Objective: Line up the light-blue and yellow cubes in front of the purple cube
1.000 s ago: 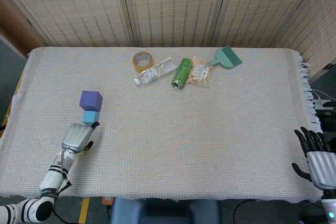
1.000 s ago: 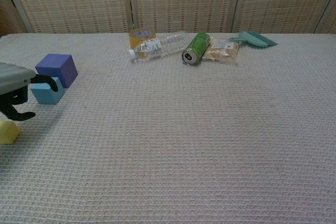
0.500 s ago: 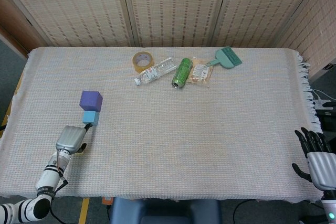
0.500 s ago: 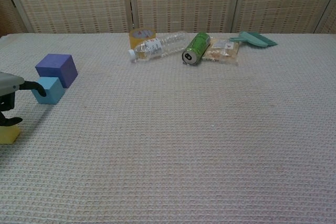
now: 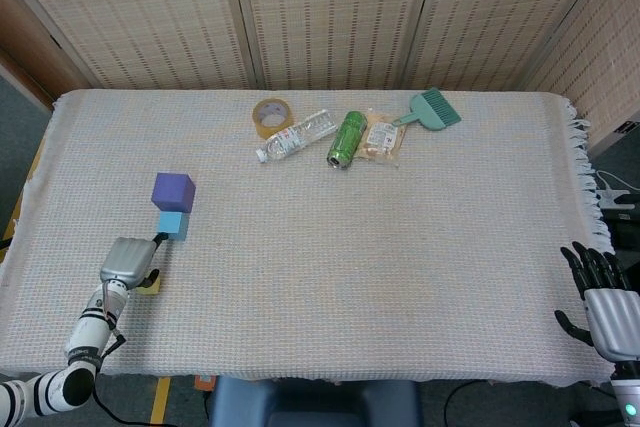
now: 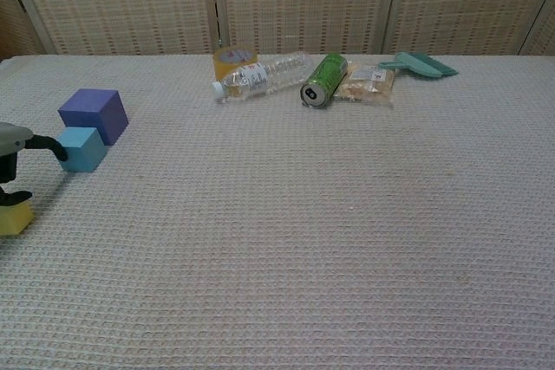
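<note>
The purple cube [image 5: 173,191] [image 6: 94,113] stands at the table's left side. Directly in front of it, touching or almost touching, is the light-blue cube [image 5: 173,225] [image 6: 82,148]. The yellow cube [image 6: 16,216] lies nearer the front left edge; in the head view only a sliver of it [image 5: 150,287] shows beside my left hand [image 5: 125,259] [image 6: 12,139]. That hand is low between the light-blue and yellow cubes with its fingers apart and grips nothing. One finger points at the light-blue cube and the thumb curls down by the yellow one. My right hand [image 5: 603,299] hangs open off the near right corner.
Along the back middle lie a tape roll [image 5: 270,113], a clear bottle [image 5: 296,135], a green can [image 5: 347,138], a snack packet [image 5: 382,135] and a green brush [image 5: 431,110]. The cloth's fringed edge [image 5: 580,127] marks the right side.
My left hand has moved left and down and now sits between the light-blue and yellow cubes. The cubes and right hand have not moved.
</note>
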You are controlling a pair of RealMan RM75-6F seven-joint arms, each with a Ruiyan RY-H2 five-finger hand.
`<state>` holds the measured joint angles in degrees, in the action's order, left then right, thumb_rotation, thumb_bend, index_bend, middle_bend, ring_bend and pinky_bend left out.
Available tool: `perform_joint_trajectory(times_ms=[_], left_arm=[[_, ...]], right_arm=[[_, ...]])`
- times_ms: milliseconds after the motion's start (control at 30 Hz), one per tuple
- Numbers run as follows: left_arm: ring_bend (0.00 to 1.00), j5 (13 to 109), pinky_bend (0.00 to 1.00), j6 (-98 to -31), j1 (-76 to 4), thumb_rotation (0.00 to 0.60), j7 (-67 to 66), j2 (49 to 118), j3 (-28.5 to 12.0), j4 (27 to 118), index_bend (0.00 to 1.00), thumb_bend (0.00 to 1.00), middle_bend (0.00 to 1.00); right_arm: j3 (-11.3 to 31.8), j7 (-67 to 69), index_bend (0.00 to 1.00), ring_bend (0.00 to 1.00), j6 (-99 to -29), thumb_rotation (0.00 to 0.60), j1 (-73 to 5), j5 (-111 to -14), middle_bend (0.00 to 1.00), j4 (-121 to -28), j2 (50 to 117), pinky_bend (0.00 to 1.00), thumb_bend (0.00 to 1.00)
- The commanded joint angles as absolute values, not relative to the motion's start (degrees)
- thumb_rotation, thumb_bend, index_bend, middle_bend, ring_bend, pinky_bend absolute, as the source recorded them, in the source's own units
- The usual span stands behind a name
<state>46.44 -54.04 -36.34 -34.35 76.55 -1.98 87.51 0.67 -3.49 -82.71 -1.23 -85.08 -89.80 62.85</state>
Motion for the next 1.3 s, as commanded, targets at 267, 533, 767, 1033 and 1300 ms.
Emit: perform_joint_trajectory(times_ms=[267,533,767,1033,1300], left_arm=[[1.00,44.2,1.00,-52.9,-37.4,0.600,-34.4,78.0,-1.9,85.0,0.19,0.38,1.00],[1.00,43.4,1.00,-52.6,-38.2,0.600,-34.8,78.3,-1.8,84.8,0.14,0.38,1.00],[1.00,43.7,1.00,-52.7,-38.5,0.600,-34.3,78.2,-1.8,84.9,0.12,0.38,1.00],[1.00,44.2,1.00,-53.0,-38.6,0.600,-34.0,78.5,-1.6,84.7,0.13,0.38,1.00],[1.00,43.8,1.00,-52.8,-38.9,0.600,-34.1,78.9,-1.6,84.0,0.14,0.38,1.00]], right_arm=[[1.0,-2.9,0.00,0.00,-82.6,0.600,-1.3,-84.6,0.00,-89.4,62.7,0.00,0.00],[1.1,-3.1,0.00,0.00,-81.9,0.600,-1.6,-84.3,0.00,-89.3,62.8,0.00,0.00],[1.2,-3.2,0.00,0.00,-82.1,0.600,-1.5,-84.1,0.00,-89.3,62.8,0.00,0.00],[1.2,-3.2,0.00,0.00,-82.1,0.600,-1.5,-84.1,0.00,-89.4,62.8,0.00,0.00],[1.3,-3.0,0.00,0.00,-82.4,0.600,-1.4,-84.1,0.00,-89.3,62.7,0.00,0.00]])
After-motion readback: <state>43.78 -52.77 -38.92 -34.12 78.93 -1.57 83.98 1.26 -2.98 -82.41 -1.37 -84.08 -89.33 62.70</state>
